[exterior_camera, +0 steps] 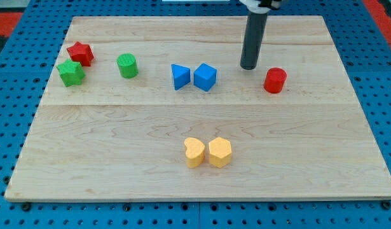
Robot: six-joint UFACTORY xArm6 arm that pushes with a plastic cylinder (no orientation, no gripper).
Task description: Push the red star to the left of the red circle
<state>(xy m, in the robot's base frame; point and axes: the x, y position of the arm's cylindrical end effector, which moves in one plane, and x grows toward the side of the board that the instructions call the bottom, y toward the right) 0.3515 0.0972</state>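
The red star (81, 53) lies at the view's far left near the top, touching the green star (70, 72) just below it. The red circle (275, 80) stands at the view's right of centre. My tip (249, 66) rests on the board just left of and slightly above the red circle, a small gap apart from it. The tip is far to the right of the red star.
A green circle (127, 65) sits right of the two stars. A blue triangle (180, 76) and a blue cube (205, 77) stand side by side, a narrow gap apart, near the middle. Two yellow blocks, a heart (194, 152) and a hexagon (220, 152), sit together at the bottom centre. The wooden board (322, 159) ends at blue pegboard.
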